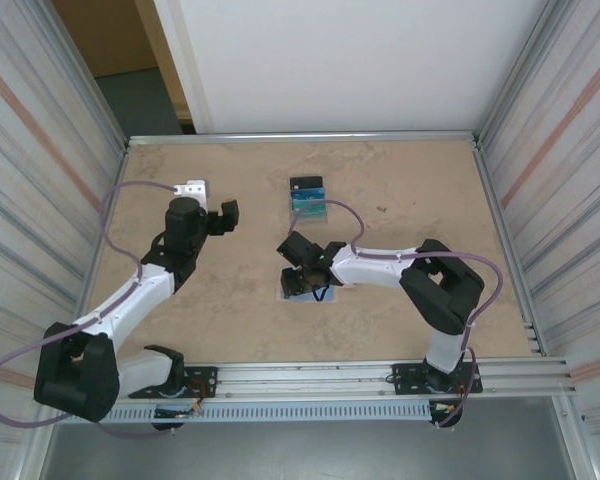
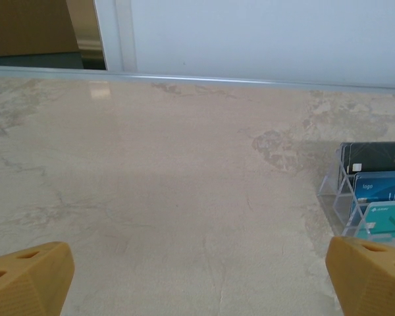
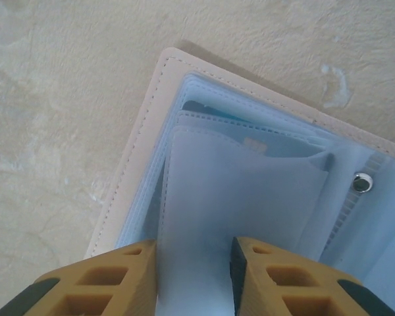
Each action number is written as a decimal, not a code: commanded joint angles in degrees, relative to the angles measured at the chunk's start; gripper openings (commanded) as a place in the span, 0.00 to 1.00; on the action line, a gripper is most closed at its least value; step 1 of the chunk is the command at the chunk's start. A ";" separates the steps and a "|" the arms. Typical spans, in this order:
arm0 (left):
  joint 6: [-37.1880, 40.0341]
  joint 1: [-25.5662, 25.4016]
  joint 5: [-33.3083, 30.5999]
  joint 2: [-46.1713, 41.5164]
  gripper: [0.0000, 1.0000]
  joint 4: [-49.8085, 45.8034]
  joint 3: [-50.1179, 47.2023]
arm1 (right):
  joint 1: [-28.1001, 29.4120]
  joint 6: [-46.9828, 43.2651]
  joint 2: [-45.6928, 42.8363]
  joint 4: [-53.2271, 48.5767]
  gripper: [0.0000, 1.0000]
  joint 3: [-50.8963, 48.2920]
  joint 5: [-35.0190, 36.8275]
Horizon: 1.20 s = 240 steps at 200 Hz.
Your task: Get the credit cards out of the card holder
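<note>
1. Two arms reach out over the marbled beige table (image 1: 410,180) from its near edge, left and right well apart.
2. Near the middle of the table the right gripper (image 3: 194,263) points down at the card holder (image 3: 250,184), which lies open and flat.
3. Up close, the holder shows a tan stitched border around a stack of pale blue sleeves, with a small metal snap (image 3: 361,182) to the right of them.
4. The right gripper's orange fingers (image 3: 112,280) stand a narrow gap apart on either side of the topmost sleeve. Whether they pinch it or only straddle it, I cannot tell.
5. A sliver of teal shows inside one of the lower sleeves, too little of it for me to say what it is.
6. The left gripper (image 2: 199,273) hangs over bare table to the left, its fingers (image 2: 26,280) spread as wide as they go, with nothing between them.
7. Beyond the holder, toward the far wall, a clear stand (image 2: 336,187) holds three cards in steps: a black card (image 2: 375,157) at the back, a blue card (image 2: 382,187) in the middle and a teal card (image 2: 385,220) nearest.
8. A small white bracket is fixed to the left arm's wrist.
</note>
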 commanded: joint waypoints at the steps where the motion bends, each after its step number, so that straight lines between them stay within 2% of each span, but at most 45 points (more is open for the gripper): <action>1: -0.45 0.46 -0.10 -2.40 0.99 0.74 0.14 | -0.40 -2.96 -2.68 -2.82 0.31 -0.78 -1.06; 47: -0.17 0.41 -0.36 -4.12 0.99 0.67 -0.05 | -1.57 -4.09 -4.96 -5.01 0.20 -1.03 1.76; 107: 0.35 0.39 -0.70 -5.38 0.99 -0.03 -0.10 | -3.21 -3.81 -8.19 -6.02 0.17 -2.45 4.94; 134: 0.61 0.45 -0.60 -5.59 0.99 -0.23 -0.11 | -4.00 -3.20 -9.79 -6.01 0.03 -3.59 5.93; 144: 0.61 0.39 -0.35 -5.55 0.99 -0.30 -0.01 | -4.10 -2.95 -10.35 -6.00 0.01 -4.13 6.32; 240: 0.34 0.27 2.27 -5.61 0.99 -2.91 0.60 | -6.40 0.72 -15.56 -6.29 0.02 -9.40 10.32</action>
